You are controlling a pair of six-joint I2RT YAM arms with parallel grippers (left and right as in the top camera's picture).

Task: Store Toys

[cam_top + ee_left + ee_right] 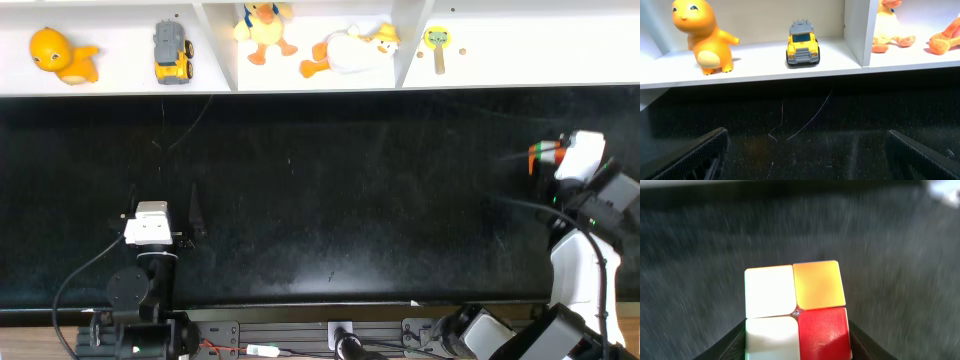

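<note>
Right gripper [797, 346] is clamped on a small puzzle cube [796, 307], one finger on each side and the jaws only as wide as the cube. Face toward the wrist camera: two white tiles, one orange, one red. In the top view the right gripper [550, 158] and cube [543, 155] sit over the right side of the black table [350, 200], well apart from the white shelf [320, 86] along the far edge. Can't tell if the cube touches the table.

Left gripper [805, 160] is wide open with nothing between the fingers, well above the table and pointed at the shelf. Top view puts it [165, 208] at the left side near its base, well apart from the cube.

Shelf contents, left to right:
- left bay: orange figure [62, 55] upright, with a yellow truck [172, 52] beside it, the two apart
- middle bay: yellow duck plush [264, 30], with a white duck plush [350, 50] lying on its side next to it
- right bay: small green-headed toy on a stick [438, 45]
</note>
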